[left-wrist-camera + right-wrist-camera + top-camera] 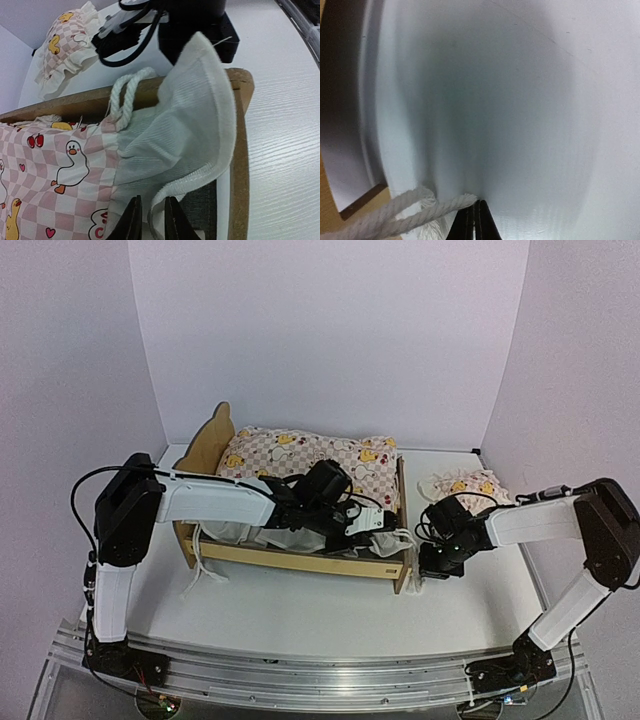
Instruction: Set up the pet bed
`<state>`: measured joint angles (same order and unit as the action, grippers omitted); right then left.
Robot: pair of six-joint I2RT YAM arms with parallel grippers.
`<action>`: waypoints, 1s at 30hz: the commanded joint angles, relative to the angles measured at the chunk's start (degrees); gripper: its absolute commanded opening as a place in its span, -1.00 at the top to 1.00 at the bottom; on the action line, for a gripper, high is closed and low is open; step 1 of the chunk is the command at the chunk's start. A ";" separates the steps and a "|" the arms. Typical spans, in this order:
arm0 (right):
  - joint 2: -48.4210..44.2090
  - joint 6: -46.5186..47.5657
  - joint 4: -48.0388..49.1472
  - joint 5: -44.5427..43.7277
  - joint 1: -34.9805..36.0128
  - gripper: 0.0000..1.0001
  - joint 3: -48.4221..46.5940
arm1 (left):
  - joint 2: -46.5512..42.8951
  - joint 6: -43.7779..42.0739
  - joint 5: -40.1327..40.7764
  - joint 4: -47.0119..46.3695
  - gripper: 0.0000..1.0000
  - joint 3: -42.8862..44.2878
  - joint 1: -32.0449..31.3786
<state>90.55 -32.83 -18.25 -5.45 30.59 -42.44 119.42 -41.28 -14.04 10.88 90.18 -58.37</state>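
On the white table (300, 625), the light-wood pet bed (290, 558) stands with its bear-ear headboard (208, 445) at the left and a pink checked duck quilt (300, 455) spread over it. The left gripper (152, 202), reaching across to the foot end, is clenched on the edge of the quilt's cream ruffle (200, 125), which folds up against the wooden foot rail. The right gripper (474, 206), low at the bed's near foot corner, is closed tight. The end of a white cord (420, 212) lies against its tips; whether it is pinched cannot be told. A matching pillow (468, 485) lies just right of the bed.
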 commanded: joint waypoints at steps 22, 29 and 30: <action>-25.89 9.82 -8.87 34.86 6.88 1.00 -21.14 | -11.43 2.78 -7.36 11.21 0.95 6.44 10.69; -20.87 6.34 -7.50 30.64 16.87 1.00 -19.70 | -13.16 1.36 -7.08 9.95 0.95 3.63 11.93; -19.43 6.13 -7.54 28.34 18.96 1.00 -19.20 | -13.27 1.21 -7.02 9.75 0.95 3.44 12.00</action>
<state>66.31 -24.21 -28.22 24.38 43.36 -61.78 109.44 -39.10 -20.39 21.05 94.70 -46.41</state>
